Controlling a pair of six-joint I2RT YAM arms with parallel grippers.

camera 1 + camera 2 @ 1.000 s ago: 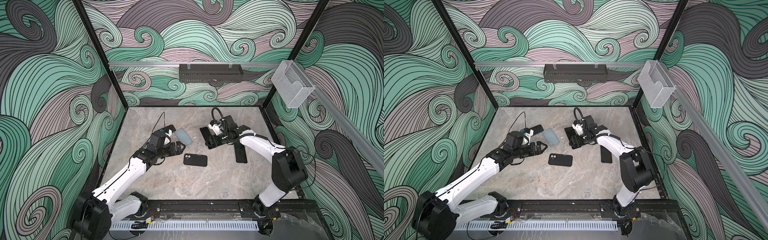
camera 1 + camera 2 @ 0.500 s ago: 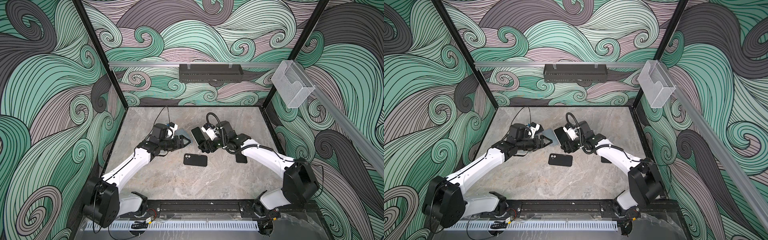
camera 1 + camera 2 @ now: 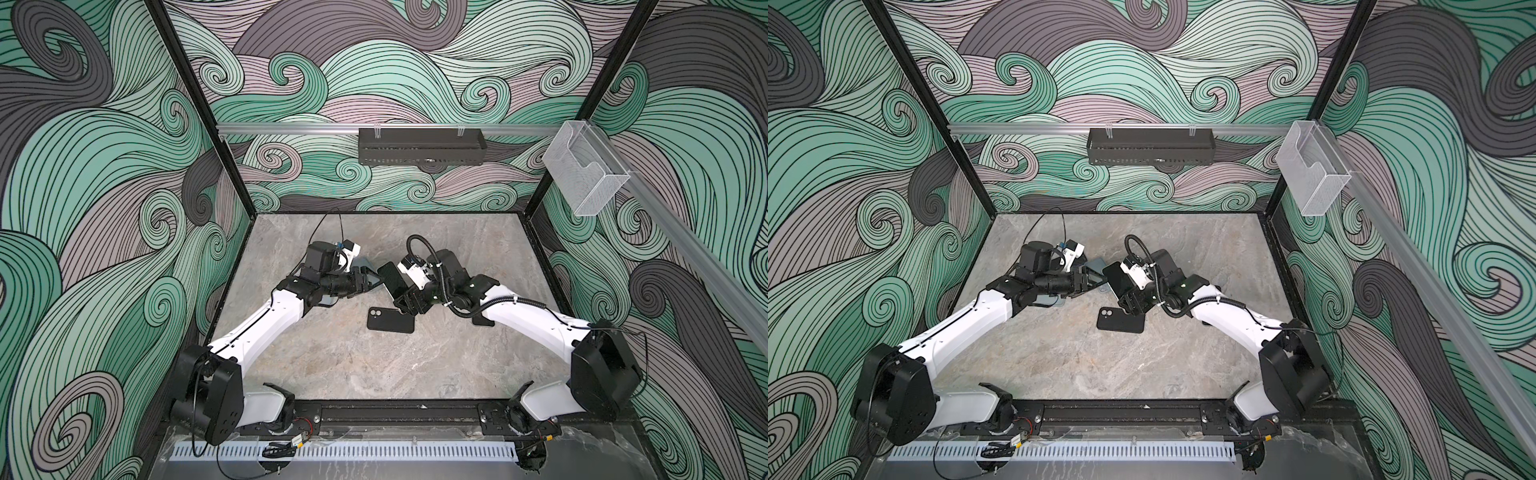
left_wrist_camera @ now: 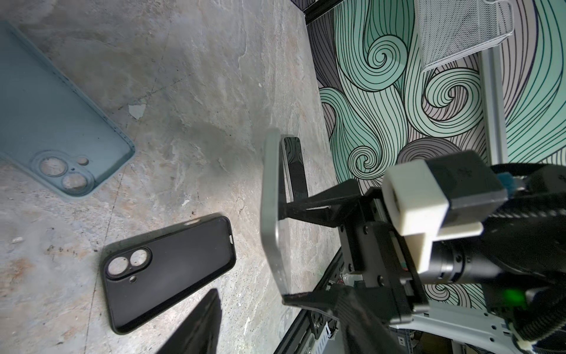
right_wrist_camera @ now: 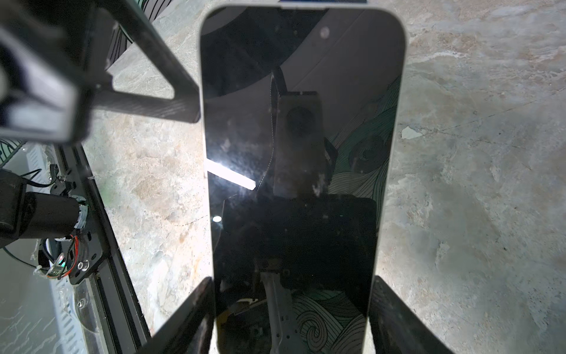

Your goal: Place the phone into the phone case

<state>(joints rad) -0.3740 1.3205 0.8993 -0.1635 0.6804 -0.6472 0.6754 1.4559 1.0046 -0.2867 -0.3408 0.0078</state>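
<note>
Right gripper (image 5: 291,285) clamps raised phone (image 5: 301,153); left gripper (image 3: 368,279), newly arrived beside phone, jaws narrowing, grip unclear; handover likely.

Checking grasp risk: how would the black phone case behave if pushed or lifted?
The black phone case is a thin, empty shell, so probably light and somewhat flexible. Lying flat on the tabletop, it should slide rather than tip.

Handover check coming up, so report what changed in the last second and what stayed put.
The right gripper, shut on the phone, carried it left toward the middle. The left gripper swung in over the blue case to meet it; one finger now sits at the phone's edge, no grip visible. Nothing was let go. The black case and blue case lie where they were.
</note>
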